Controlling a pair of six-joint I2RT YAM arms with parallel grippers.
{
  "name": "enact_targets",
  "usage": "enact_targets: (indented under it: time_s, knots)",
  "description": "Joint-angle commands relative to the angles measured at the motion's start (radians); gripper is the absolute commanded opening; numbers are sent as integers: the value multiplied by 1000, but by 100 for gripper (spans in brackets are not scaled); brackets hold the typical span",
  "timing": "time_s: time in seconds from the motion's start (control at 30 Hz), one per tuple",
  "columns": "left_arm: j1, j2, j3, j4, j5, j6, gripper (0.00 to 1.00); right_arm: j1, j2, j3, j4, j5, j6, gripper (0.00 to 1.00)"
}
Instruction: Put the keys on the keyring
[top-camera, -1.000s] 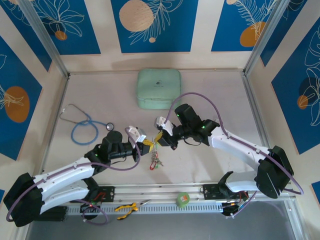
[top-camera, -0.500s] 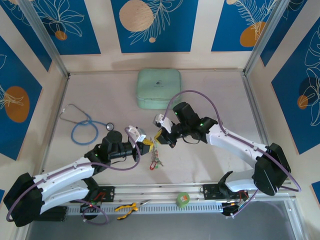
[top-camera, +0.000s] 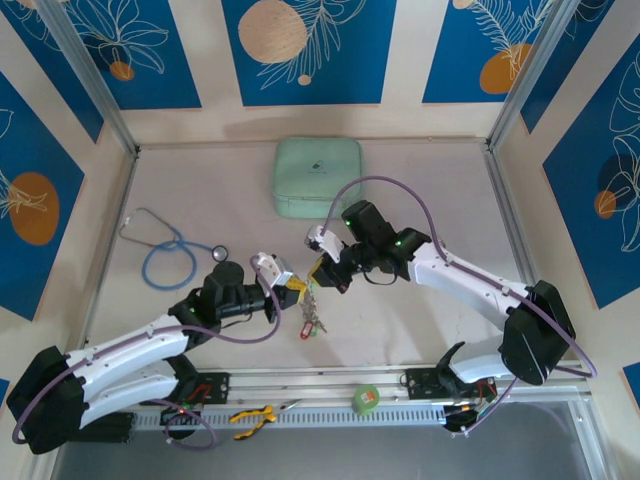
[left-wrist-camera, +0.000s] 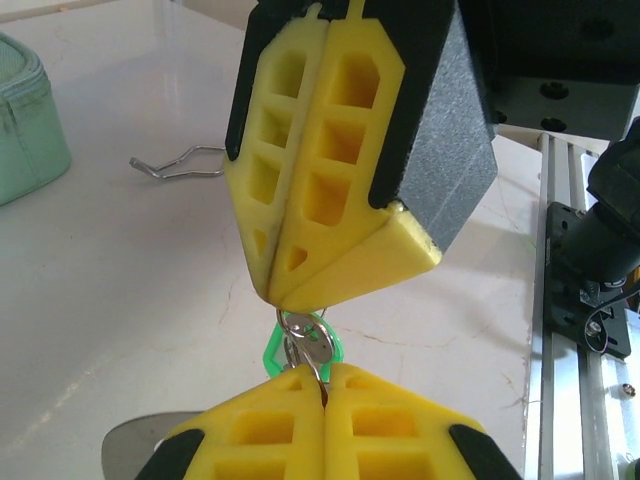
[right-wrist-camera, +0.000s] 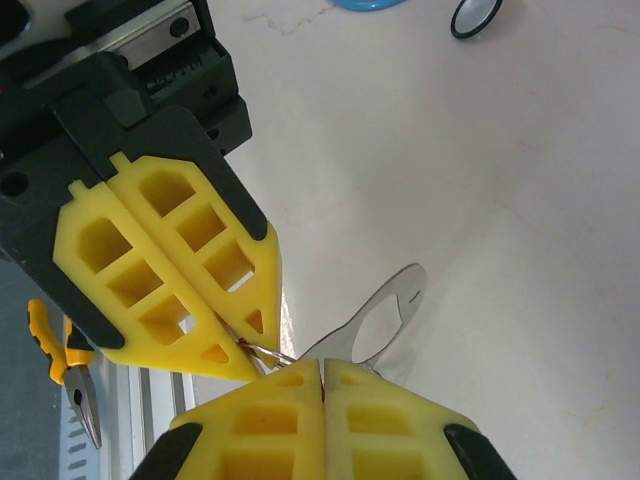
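Note:
Both grippers meet tip to tip above the table's near middle. My left gripper (top-camera: 297, 290) (left-wrist-camera: 325, 378) is shut on a thin wire ring carrying one of the keys (left-wrist-camera: 318, 340), silvery with a green tag. My right gripper (top-camera: 322, 272) (right-wrist-camera: 322, 375) is shut too, and the keyring (right-wrist-camera: 385, 318), a flat silvery oval loop, sticks out past its fingertips. A thin wire runs from the left fingers (right-wrist-camera: 170, 270) to the right gripper's seam. More keys (top-camera: 310, 322) with red and green tags hang below the two grippers.
A blue-tubed stethoscope (top-camera: 165, 255) lies at the left and a mint-green pouch (top-camera: 317, 177) at the back middle. On the front rail sit a green tape roll (top-camera: 366, 398) and yellow-handled pliers (top-camera: 255, 415) (right-wrist-camera: 65, 370).
The right arm has shifted slightly left and back. Both grippers stay shut and tip to tip, with the keys still hanging below.

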Motion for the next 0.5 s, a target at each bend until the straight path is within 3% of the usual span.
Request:
enact_targets:
  time_s: [0.0,0.27,0.47]
  knots:
    - [-7,-25,1,107,34,28,0,-11,14,23,-47,42,12,5]
    - [-7,-26,-27,174,47,38,0,-21,-27,20,-67,33,1,33]
    - [-7,-24,-65,240,57,48,0,-57,-130,-55,21,5,-35,37]
